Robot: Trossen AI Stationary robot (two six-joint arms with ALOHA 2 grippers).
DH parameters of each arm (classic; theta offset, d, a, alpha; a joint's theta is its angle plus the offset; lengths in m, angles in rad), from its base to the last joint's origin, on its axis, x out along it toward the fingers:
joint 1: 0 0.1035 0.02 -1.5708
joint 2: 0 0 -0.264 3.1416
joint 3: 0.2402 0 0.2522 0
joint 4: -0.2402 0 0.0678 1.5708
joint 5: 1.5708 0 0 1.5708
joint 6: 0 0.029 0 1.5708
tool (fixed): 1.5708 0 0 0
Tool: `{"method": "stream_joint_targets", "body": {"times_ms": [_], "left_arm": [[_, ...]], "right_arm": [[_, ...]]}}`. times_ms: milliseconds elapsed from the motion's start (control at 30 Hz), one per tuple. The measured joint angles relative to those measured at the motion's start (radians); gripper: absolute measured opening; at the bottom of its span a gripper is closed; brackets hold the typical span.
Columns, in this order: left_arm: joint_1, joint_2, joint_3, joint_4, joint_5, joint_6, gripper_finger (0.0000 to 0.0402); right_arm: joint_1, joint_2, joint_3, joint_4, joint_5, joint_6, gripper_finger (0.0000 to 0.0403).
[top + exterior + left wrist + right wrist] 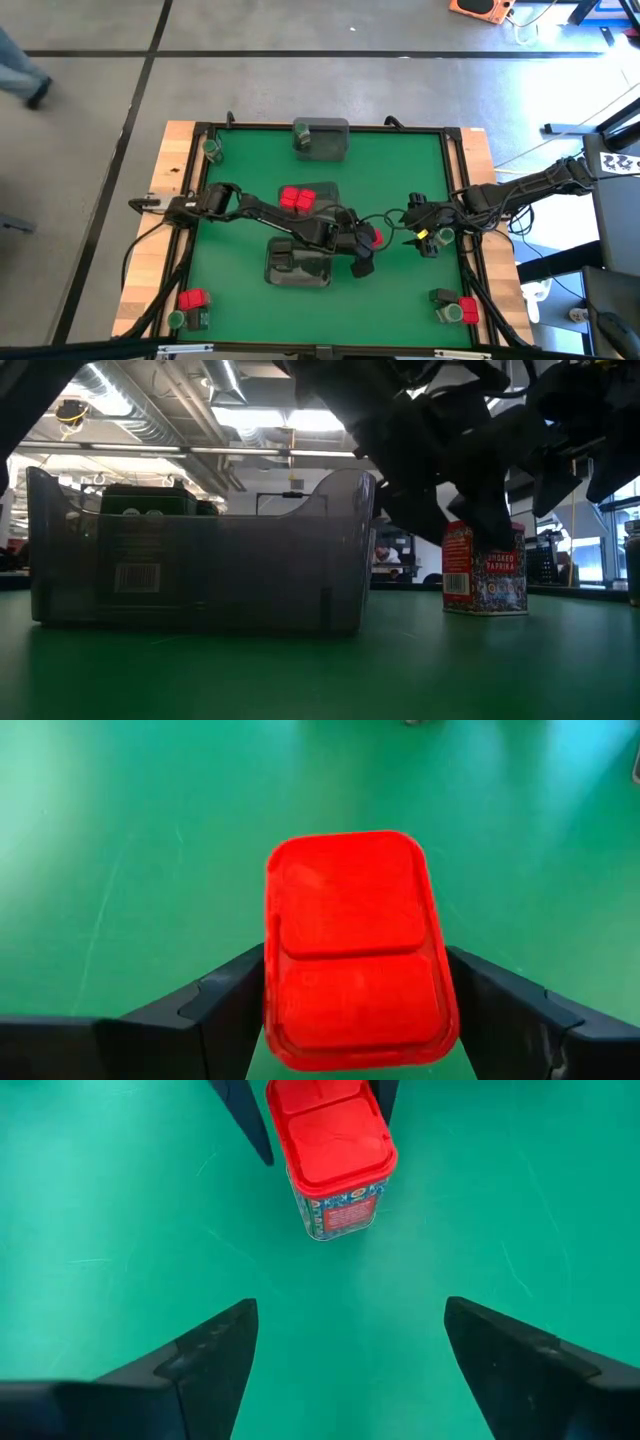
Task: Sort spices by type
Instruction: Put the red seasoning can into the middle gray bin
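Observation:
A red-lidded spice tin [352, 945] with a blue patterned label stands upright on the green table [400, 180], right of centre. My left gripper [355, 970] reaches in from the table's left, slanting down, and is open. Its two fingers stand on either side of the tin [330, 1155] and I see no contact. My right gripper [350, 1340] hovers open a little to the tin's right, with only bare mat between its fingers. In the low view the tin [485, 575] stands on its base under the dark left gripper.
Three clear trays are on the table: one at the far edge [322, 138], one left of centre holding red spices [300, 198], one near centre with dark blocks [298, 265]. Loose spices sit at the corners: far left [211, 148], near left [190, 300] and near right [455, 308].

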Motion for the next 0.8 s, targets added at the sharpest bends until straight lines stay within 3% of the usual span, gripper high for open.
{"method": "stream_joint_targets", "body": {"times_ms": [100, 233, 467, 667, 800], "left_arm": [[0.001, -0.001, 0.000, 0.006, -0.006, -0.012, 0.0264], [0.002, -0.001, 0.000, 0.002, -0.016, -0.013, 0.0211], [-0.003, -0.014, -0.001, -0.014, -0.023, -0.017, 0.0209], [-0.040, -0.139, -0.001, -0.127, -0.188, -0.032, 0.0209], [-0.077, -0.217, 0.000, -0.267, -0.365, -0.082, 0.0209]], "right_arm": [[0.000, 0.000, 0.000, 0.000, 0.000, 0.000, 0.0319], [0.000, 0.000, 0.000, 0.001, 0.000, -0.001, 0.0319], [0.000, 0.000, 0.000, 0.001, 0.001, -0.006, 0.0319], [0.000, 0.000, 0.000, 0.001, 0.001, -0.006, 0.0319], [0.000, 0.000, 0.000, 0.001, 0.002, -0.006, 0.0319]]}}
